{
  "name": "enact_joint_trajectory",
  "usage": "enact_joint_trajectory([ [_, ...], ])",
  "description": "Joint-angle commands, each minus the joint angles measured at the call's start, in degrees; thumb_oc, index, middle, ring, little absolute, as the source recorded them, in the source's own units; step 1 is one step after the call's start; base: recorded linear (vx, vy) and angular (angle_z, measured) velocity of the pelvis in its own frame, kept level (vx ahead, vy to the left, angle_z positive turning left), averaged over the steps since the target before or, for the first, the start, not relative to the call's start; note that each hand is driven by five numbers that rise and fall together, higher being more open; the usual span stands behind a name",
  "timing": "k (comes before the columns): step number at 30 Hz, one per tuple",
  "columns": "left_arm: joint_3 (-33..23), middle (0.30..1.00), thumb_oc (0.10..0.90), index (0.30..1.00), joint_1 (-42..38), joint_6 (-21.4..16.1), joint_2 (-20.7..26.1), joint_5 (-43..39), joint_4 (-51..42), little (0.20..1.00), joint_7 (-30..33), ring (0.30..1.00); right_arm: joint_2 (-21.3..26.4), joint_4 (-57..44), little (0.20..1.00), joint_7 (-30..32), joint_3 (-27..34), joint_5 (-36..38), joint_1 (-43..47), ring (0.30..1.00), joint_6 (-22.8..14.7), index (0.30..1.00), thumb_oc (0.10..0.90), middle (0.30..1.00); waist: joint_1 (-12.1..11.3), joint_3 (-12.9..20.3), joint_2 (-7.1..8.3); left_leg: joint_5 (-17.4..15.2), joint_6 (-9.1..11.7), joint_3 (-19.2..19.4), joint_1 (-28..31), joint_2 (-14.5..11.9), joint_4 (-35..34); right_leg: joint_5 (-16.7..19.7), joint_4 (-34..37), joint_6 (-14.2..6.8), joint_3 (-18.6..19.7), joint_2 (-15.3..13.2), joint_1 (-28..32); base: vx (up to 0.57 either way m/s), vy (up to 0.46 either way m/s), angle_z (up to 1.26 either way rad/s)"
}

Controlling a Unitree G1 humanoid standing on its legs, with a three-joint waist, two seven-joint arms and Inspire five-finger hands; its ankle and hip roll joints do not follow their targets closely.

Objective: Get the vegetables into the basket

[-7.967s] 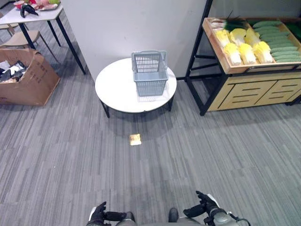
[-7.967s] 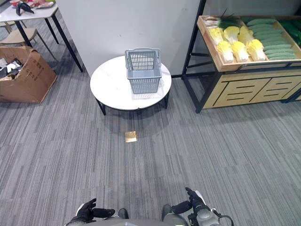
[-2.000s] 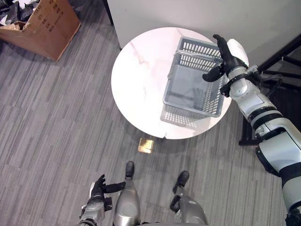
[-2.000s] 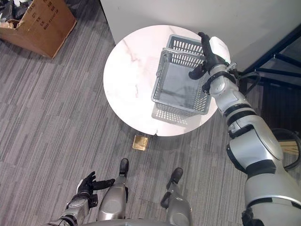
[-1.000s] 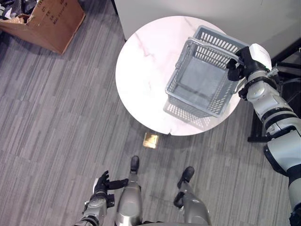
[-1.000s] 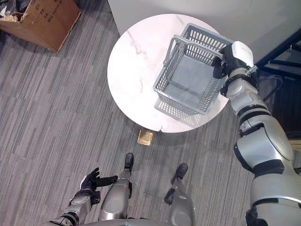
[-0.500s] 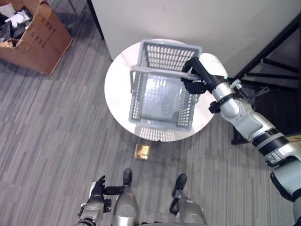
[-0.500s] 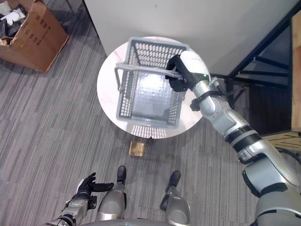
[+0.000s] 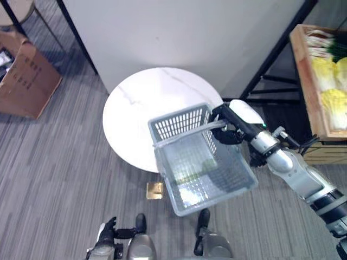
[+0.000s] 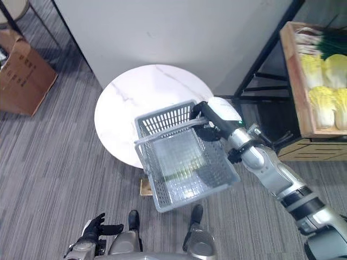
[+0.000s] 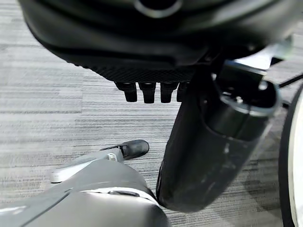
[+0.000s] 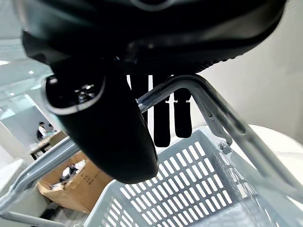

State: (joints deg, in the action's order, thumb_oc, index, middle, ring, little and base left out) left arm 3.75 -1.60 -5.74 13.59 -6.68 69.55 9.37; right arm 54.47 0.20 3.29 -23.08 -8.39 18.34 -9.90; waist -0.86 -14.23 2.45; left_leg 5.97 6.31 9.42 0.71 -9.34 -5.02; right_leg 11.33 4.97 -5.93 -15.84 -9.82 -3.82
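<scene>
Left eye view: right hand (image 9: 230, 127) at centre right, fingers clamped on the handle of the grey basket (image 9: 203, 162), which hangs tilted off the lower right edge of the round white tabletop (image 9: 141, 111). Yellow vegetables (image 9: 332, 86) way over in the shelf crate, upper right. Cardboard box (image 9: 27, 81) at upper left. Left hand (image 9: 105, 235) low at bottom left.

Left wrist view: fingers (image 11: 149, 92) relaxed, apart, gripping nothing.

Right wrist view: fingers (image 12: 161, 118) hooked round the basket handle.

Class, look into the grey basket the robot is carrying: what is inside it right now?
Nothing: the basket, hanging by its handle from the right hand, shows a bare floor and mesh walls. The vegetables lie on the shelf. Its near wall hides no visible item.
</scene>
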Motion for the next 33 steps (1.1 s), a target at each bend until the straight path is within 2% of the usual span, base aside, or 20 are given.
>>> enact_joint_trajectory([
  [1,2.1,1.0,0.9,1.0,1.6,0.0,0.8,2.3,5.1,1.0,-0.1,1.0,1.7,-6.8,0.3,3.0,8.5,5.0,7.4,0.3,-6.6,0.3,0.4,0.3,-0.9,3.4,0.96,-5.2,0.7,1.2,1.5,-0.4,0.0,-4.2,0.0,-5.3,0.4,-3.5,3.5,0.02,-0.01,-0.11],
  [5,1.4,1.0,0.9,1.0,2.1,-0.1,1.0,3.3,5.2,1.0,0.3,1.0,3.6,-6.8,0.3,2.6,10.6,3.9,2.9,0.3,-6.9,0.3,0.4,0.3,-0.2,3.1,1.11,-5.4,0.7,1.7,2.4,-0.6,0.5,-4.5,-0.1,-5.2,0.7,-3.3,3.9,0.0,-0.01,-0.11],
  [6,1.7,1.0,0.9,1.0,1.7,-0.5,1.1,4.7,4.7,1.0,1.8,1.0,3.4,-5.9,0.3,3.4,11.3,3.0,1.2,0.3,-6.9,0.3,0.4,0.3,0.0,2.4,1.55,-6.4,0.8,1.7,1.7,-0.7,3.4,-4.5,-0.5,-5.1,1.1,-3.5,4.0,-0.02,-0.015,-0.15],
  [10,3.2,1.0,0.9,1.0,1.2,-1.2,2.0,8.4,2.9,1.0,4.4,1.0,3.9,-5.4,0.3,4.5,12.1,1.7,0.1,0.3,-7.5,0.3,0.4,0.3,0.0,1.6,2.07,-7.7,0.7,1.6,0.4,-0.8,6.4,-4.4,-0.9,-5.1,1.4,-3.8,3.9,-0.03,0.009,-0.1],
  [12,7.2,1.0,0.9,1.0,0.8,-2.0,3.5,15.1,-1.4,1.0,8.2,1.0,4.1,-5.3,0.3,6.7,14.3,1.5,-3.0,0.3,-8.6,0.3,0.4,0.3,0.2,0.0,3.0,-10.5,0.0,1.5,-1.5,-0.4,11.5,-5.0,-4.5,-5.7,2.0,-5.1,2.6,-0.06,0.102,-0.03],
  [16,7.9,1.0,0.9,1.0,0.4,-2.2,4.4,15.5,-2.3,1.0,8.7,1.0,3.3,-5.9,0.3,8.0,17.4,1.1,-6.8,0.3,-8.5,0.3,0.4,0.3,0.5,-0.9,3.46,-12.5,-1.3,2.0,-1.8,0.8,13.2,-5.1,-8.2,-6.7,3.0,-7.0,0.8,-0.03,0.154,-0.07],
  [17,7.7,1.0,0.9,1.0,0.0,-2.3,4.5,15.2,-2.6,1.0,8.6,1.0,2.6,-6.1,0.3,8.1,18.1,1.1,-7.9,0.3,-8.5,0.3,0.4,0.3,0.9,-1.3,3.58,-13.0,-1.7,2.2,-1.8,1.4,13.3,-4.4,-8.6,-7.2,3.4,-7.7,0.4,-0.05,0.262,-0.01],
  [18,7.3,1.0,0.9,1.0,-0.5,-2.5,4.6,14.4,-2.5,1.0,8.5,1.0,1.8,-6.7,0.3,8.8,19.8,0.7,-10.0,0.3,-8.4,0.3,0.4,0.3,1.7,-1.5,4.16,-13.6,-2.5,3.1,-1.5,3.1,12.9,-0.2,-7.8,-8.5,4.2,-9.3,-0.2,-0.04,0.207,0.0],
  [19,7.3,1.0,0.9,1.0,-0.5,-2.6,4.6,14.4,-2.5,1.0,8.5,1.0,1.7,-6.7,0.3,8.8,19.8,0.7,-10.0,0.3,-8.3,0.3,0.4,0.3,1.6,-1.5,4.22,-13.5,-2.5,3.1,-1.5,3.2,12.8,-0.1,-7.7,-8.5,4.3,-9.3,-0.2,-0.09,0.21,-0.02],
  [20,6.8,1.0,0.9,1.0,-1.1,-2.7,4.5,13.4,-2.2,1.0,8.4,1.0,1.1,-6.4,0.3,9.2,19.9,0.2,-9.4,0.3,-8.1,0.3,0.4,0.3,2.1,-1.8,4.57,-13.3,-2.7,4.3,-1.8,4.0,12.6,3.9,-6.8,-9.1,4.7,-10.0,-1.4,-0.12,0.103,-0.15],
  [21,6.8,1.0,0.9,1.0,-1.2,-2.8,4.7,13.0,-3.1,1.0,8.5,1.0,0.6,-6.6,0.3,9.5,19.7,0.1,-9.3,0.3,-7.9,0.3,0.4,0.3,2.3,-2.0,4.5,-13.0,-2.9,4.9,-2.2,4.1,12.4,4.7,-6.5,-9.1,4.8,-10.1,-2.3,-0.19,0.162,-0.21],
  [23,6.6,1.0,0.9,1.0,-1.1,-3.2,5.6,12.3,-4.3,1.0,7.8,1.0,-0.2,-6.6,0.3,10.0,18.5,-0.4,-7.6,0.3,-7.6,0.3,0.4,0.3,1.7,-2.5,3.65,-12.6,-3.5,7.2,-2.8,3.1,12.0,2.6,-8.3,-9.0,2.3,-10.0,-3.6,-0.26,0.188,-0.8],
  [24,6.9,1.0,0.9,1.0,-0.7,-3.2,6.3,12.3,-5.2,1.0,7.4,1.0,-1.1,-6.4,0.3,10.2,17.2,-0.4,-5.9,0.3,-7.8,0.3,0.4,0.3,0.4,-2.4,2.65,-11.4,-4.1,9.9,-3.3,2.3,11.1,-0.5,-11.6,-8.2,-2.6,-10.9,-2.1,-0.24,0.174,-1.52],
  [25,6.8,1.0,0.9,1.0,-0.7,-3.2,6.3,12.3,-5.2,1.0,7.4,1.0,-1.1,-6.3,0.3,10.2,17.1,-0.4,-5.8,0.3,-7.8,0.3,0.4,0.3,0.4,-2.4,2.66,-11.4,-4.1,9.9,-3.2,2.3,11.0,-0.6,-11.8,-8.2,-2.6,-10.9,-2.1,-0.22,0.187,-1.73],
  [27,5.5,1.0,0.9,1.0,0.1,-2.9,6.8,11.6,-5.2,1.0,7.4,1.0,-1.9,-5.9,0.3,10.0,15.6,-0.8,-4.4,0.3,-7.6,0.3,0.4,0.3,-0.9,-1.9,1.75,-11.5,-4.2,11.6,-3.0,1.7,10.1,-4.0,-16.8,-8.0,-5.8,-11.7,0.1,-0.08,0.139,-0.8],
  [29,4.3,1.0,0.9,1.0,1.2,-2.9,7.2,10.8,-4.8,1.0,7.6,1.0,-2.6,-6.0,0.3,9.6,13.3,-1.3,-1.7,0.3,-7.7,0.3,0.4,0.3,-2.7,-0.7,2.0,-10.8,-4.6,15.1,-3.3,1.4,9.6,-5.7,-19.2,-7.5,-9.2,-12.4,3.2,-0.17,0.077,-0.53],
  [31,4.5,1.0,0.9,1.0,1.9,-3.0,7.2,10.5,-5.0,1.0,7.4,1.0,-3.2,-5.8,0.3,9.2,11.2,-1.1,0.9,0.3,-7.7,0.3,0.4,0.3,-3.8,-0.2,2.45,-10.3,-4.5,17.2,-3.7,0.7,10.0,-5.6,-19.3,-7.7,-9.8,-12.5,5.2,-0.15,-0.019,-1.27],
  [32,4.3,1.0,0.9,1.0,2.1,-2.9,7.1,10.6,-4.8,1.0,7.3,1.0,-3.6,-5.6,0.3,9.1,10.3,-1.1,1.8,0.3,-7.8,0.3,0.4,0.3,-4.2,-0.1,2.8,-10.1,-4.3,18.4,-3.6,0.5,10.0,-5.4,-18.0,-7.8,-9.9,-11.9,6.2,-0.15,-0.08,-0.84],
  [33,3.8,1.0,0.9,1.0,2.8,-2.8,7.0,10.7,-4.6,1.0,6.9,1.0,-4.2,-6.2,0.3,8.8,9.4,-1.1,2.5,0.3,-7.8,0.3,0.4,0.3,-5.1,0.2,3.41,-9.5,-3.9,20.6,-3.4,0.1,10.2,-5.1,-14.0,-8.1,-12.8,-11.3,7.9,-0.12,-0.11,-0.82],
])
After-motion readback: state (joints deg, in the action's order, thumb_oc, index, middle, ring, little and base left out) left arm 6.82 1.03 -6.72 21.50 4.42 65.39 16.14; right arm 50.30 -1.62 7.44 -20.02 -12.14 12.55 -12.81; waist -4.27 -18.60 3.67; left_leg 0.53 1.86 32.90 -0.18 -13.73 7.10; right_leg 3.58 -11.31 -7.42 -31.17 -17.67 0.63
